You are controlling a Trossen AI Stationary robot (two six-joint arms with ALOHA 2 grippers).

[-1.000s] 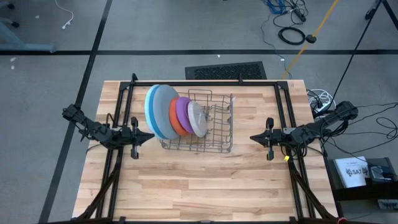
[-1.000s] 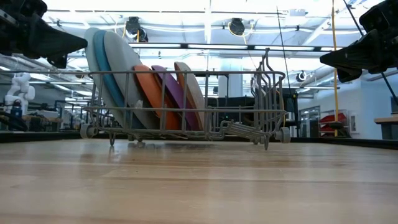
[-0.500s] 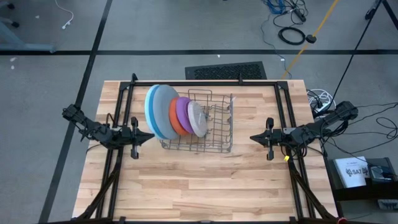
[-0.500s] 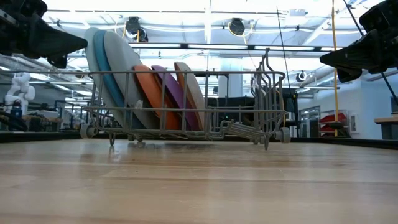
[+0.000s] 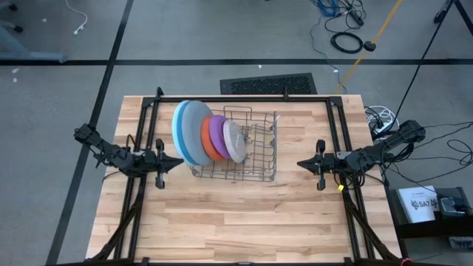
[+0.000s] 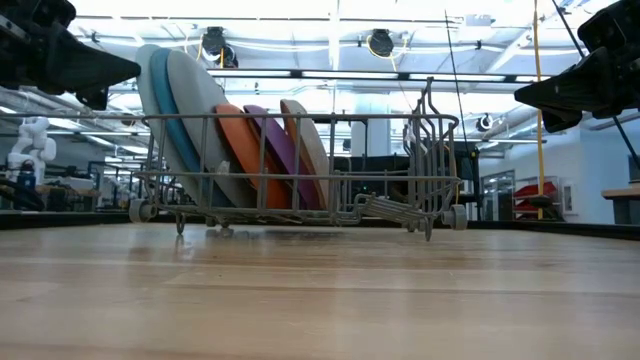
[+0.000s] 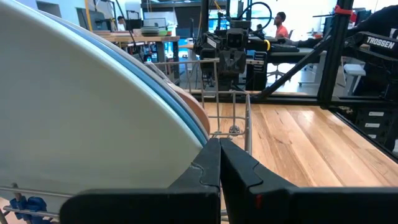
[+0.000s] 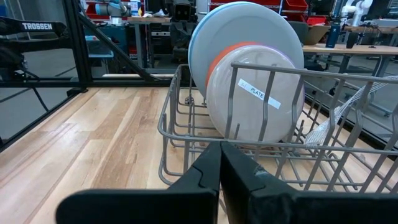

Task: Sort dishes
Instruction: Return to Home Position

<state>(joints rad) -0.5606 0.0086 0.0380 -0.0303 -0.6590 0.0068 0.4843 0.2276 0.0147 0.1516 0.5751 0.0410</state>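
Several plates stand on edge in the left half of a wire dish rack (image 5: pixel 247 159) at the table's middle, leaning left: pale blue (image 5: pixel 177 125), blue and grey (image 5: pixel 194 129) large ones at the left, then orange (image 5: pixel 208 142), purple (image 5: pixel 217 134) and pale grey (image 5: pixel 234 140) smaller ones. The pale grey plate (image 8: pixel 252 102) bears a label. My left gripper (image 5: pixel 177 162) is shut and hovers level just left of the rack, pointing at it. My right gripper (image 5: pixel 301 163) is shut and hovers level to the rack's right, pointing at it. Both grippers touch nothing.
The rack's right half (image 5: pixel 262 140) holds no plates and has a wire cutlery holder (image 6: pixel 432 150) at its right end. A black frame (image 5: pixel 244 98) runs along the table's far edge and sides. Bare wooden tabletop (image 5: pixel 236 222) spreads near the front edge.
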